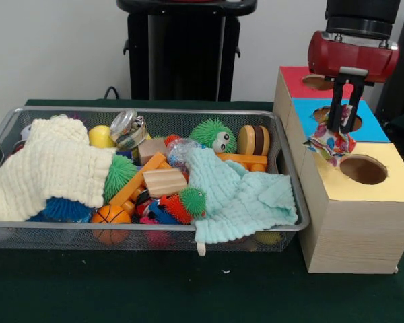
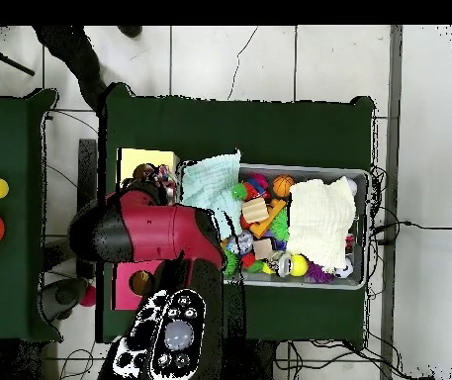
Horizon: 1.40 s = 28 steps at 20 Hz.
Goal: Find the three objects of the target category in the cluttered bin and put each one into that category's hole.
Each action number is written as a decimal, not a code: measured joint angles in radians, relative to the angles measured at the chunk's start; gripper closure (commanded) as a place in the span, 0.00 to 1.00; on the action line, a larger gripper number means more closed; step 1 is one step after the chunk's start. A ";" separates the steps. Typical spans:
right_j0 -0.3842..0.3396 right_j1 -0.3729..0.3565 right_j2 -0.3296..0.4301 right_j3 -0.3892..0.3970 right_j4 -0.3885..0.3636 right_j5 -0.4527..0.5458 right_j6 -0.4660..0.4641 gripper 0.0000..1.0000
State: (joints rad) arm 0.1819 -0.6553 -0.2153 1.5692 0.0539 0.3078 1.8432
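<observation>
- We see the red and black arm's claw (image 1: 338, 128) clamped on a knotted ball of multicoloured patterned fabric (image 1: 330, 144); the dark fingers (image 1: 336, 108) run down into the top of the ball.
- Ball hangs above the pale wooden box with the yellow top (image 1: 390, 176), its round hole (image 1: 363, 169) just beside and below the claw, toward the camera's right in the front view.
- Behind the claw: blue-topped box (image 1: 374, 128), then red-topped box (image 1: 295, 79).
- Wide silver wire-mesh tray (image 1: 155, 112) lies well to the claw's side, heaped with toys: green spiky ball with eyes (image 1: 213, 135), cream knitted cloth (image 1: 50, 165), mint cloth (image 1: 239, 195).
- Overhead, the arm hides the claw; we note only the fabric ball (image 2: 160, 178) at the yellow box's edge.
</observation>
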 measured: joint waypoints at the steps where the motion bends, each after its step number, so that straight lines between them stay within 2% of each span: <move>1: 0.000 0.001 -0.001 0.000 0.002 0.000 0.000 1.00; 18: 0.043 0.063 -0.047 0.000 0.075 0.000 0.000 1.00; 28: 0.067 0.069 -0.049 0.000 0.134 0.000 0.000 1.00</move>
State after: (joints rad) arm 0.2491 -0.5861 -0.2641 1.5688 0.1879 0.3078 1.8432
